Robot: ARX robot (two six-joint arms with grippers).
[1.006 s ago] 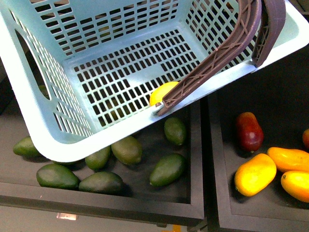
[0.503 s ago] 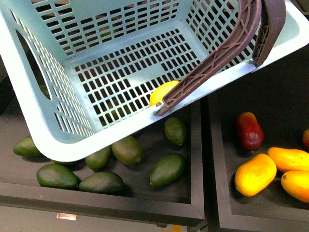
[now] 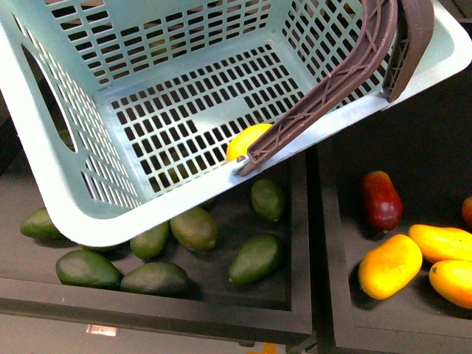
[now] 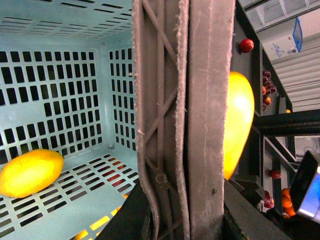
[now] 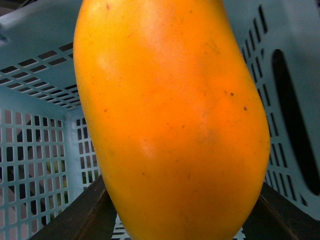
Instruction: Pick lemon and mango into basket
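The pale teal basket (image 3: 44, 184) hangs tilted over the fruit crates and fills most of the front view. The lemon (image 3: 243, 140) lies on its slotted floor against the near wall, and it also shows in the left wrist view as the lemon (image 4: 30, 172). My left gripper (image 4: 185, 220) is shut on the two brown handles (image 4: 185, 125), which are pressed together. My right gripper (image 5: 175, 220) is shut on the mango (image 5: 170, 120), a smooth yellow-orange fruit held close to the basket wall (image 5: 40, 45). The mango (image 4: 239, 125) glows behind the handles. Neither arm shows in the front view.
Under the basket a black crate (image 3: 299, 221) holds several dark green fruits (image 3: 254, 258). The crate to its right holds a dark red fruit (image 3: 380, 200) and more yellow-orange mangoes (image 3: 389, 265). A black divider (image 3: 318, 243) runs between the two crates.
The basket has shifted a little: its right corner and handles sit slightly higher, and the lemon inside has crept a touch to the left.
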